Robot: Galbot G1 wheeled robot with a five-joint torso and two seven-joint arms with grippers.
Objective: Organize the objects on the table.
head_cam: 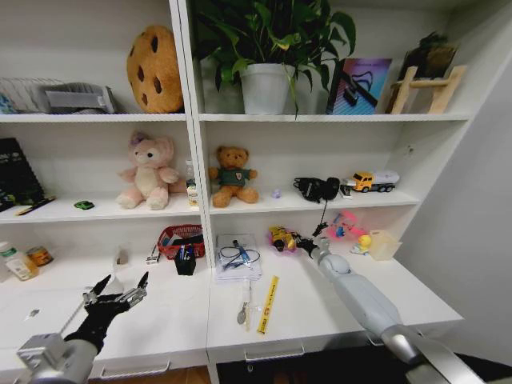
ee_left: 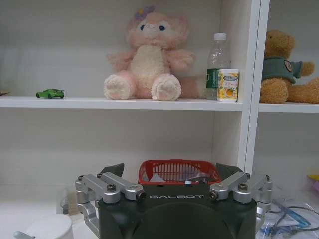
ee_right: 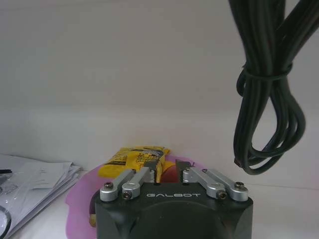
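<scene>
R gripper reaching to desk back, fingers opening at yellow packet, letting it go in purple bowl. L gripper hovering wide open, empty. Green toy car on shelf.

The long white desk carries a red mesh basket, a black pen cup, a stack of papers, a yellow ruler and a yellow packet.
</scene>
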